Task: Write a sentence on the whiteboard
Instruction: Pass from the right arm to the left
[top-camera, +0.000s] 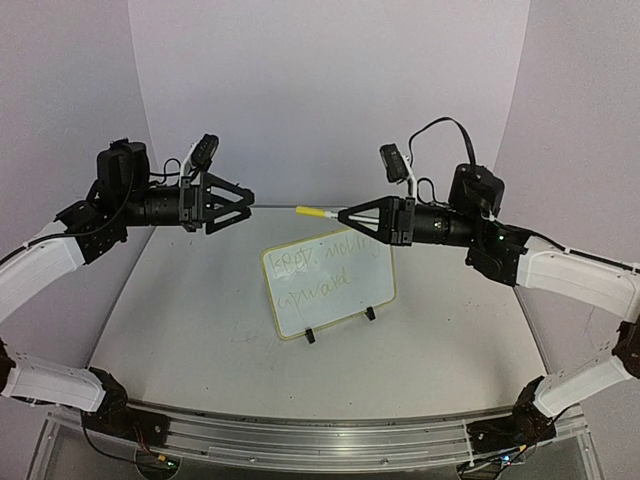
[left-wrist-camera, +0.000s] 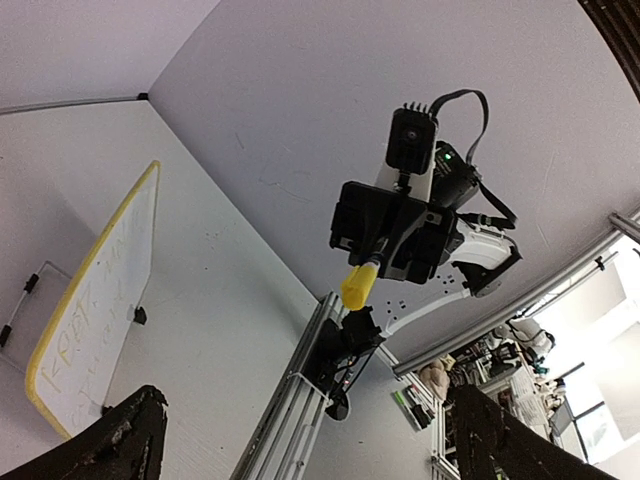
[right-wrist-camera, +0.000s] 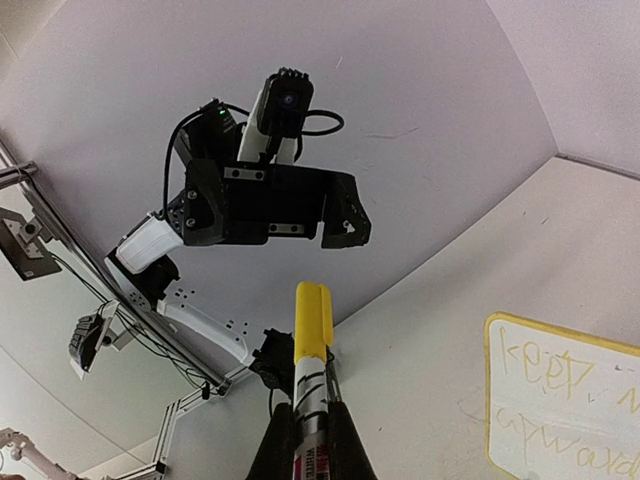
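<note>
The whiteboard (top-camera: 340, 300) stood mid-table with the sentence (top-camera: 325, 268) on it. The right gripper (top-camera: 345, 215) squeezed the marker (top-camera: 312, 212). The left gripper (top-camera: 245, 207) gaped wide and, I think, needed to line up straight with the cap.

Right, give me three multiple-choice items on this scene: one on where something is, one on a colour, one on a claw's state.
1. Where is the whiteboard?
A) on the back wall
B) on the table
C) on the metal rail

2. What colour is the cap of the marker?
A) red
B) yellow
C) black

3. What state is the left claw in?
A) open and empty
B) shut on the marker
C) shut on the whiteboard

Answers:
1 B, its black feet rest on the tabletop.
2 B, the yellow cap sticks out of the right claw.
3 A, its fingers stand wide apart with nothing between them.
</note>
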